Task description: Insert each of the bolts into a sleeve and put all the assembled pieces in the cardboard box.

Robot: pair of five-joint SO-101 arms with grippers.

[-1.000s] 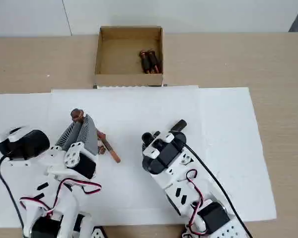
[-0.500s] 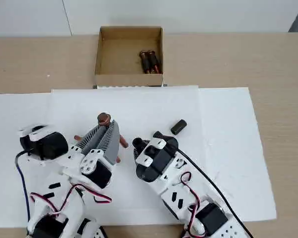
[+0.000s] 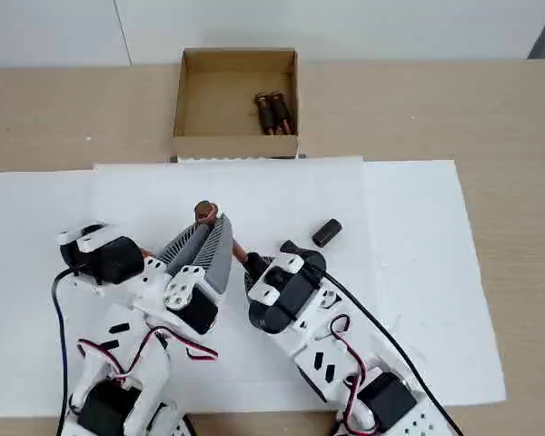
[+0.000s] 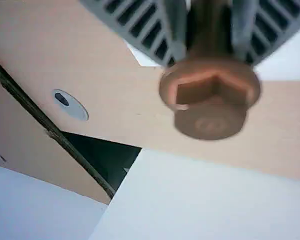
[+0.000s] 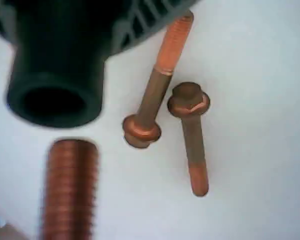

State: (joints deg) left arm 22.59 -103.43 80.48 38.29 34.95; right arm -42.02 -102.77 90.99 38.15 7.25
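Observation:
My left gripper (image 3: 205, 223) is shut on a copper bolt (image 3: 204, 213), whose hex head (image 4: 210, 95) sticks out past the grey fingers (image 4: 135, 20). My right gripper (image 3: 255, 267) is shut on a black sleeve (image 5: 54, 87) with its open mouth facing the bolt. The bolt's threaded end (image 5: 70, 192) sits just in front of that mouth, outside it. Two loose bolts (image 5: 151, 95) (image 5: 191, 137) lie side by side on the white paper. A second black sleeve (image 3: 326, 232) lies on the paper beyond the right gripper. The cardboard box (image 3: 189, 100) holds two assembled pieces (image 3: 274, 112).
White paper sheets (image 3: 409, 272) cover the near table, with bare wood (image 3: 454, 109) around the box. Both arms crowd the near middle. Open paper lies between the grippers and the box, and to the right of the loose sleeve.
My left gripper has carried the bolt right, towards the right gripper. The right gripper drew back and left from the loose sleeve, then held still with its own sleeve.

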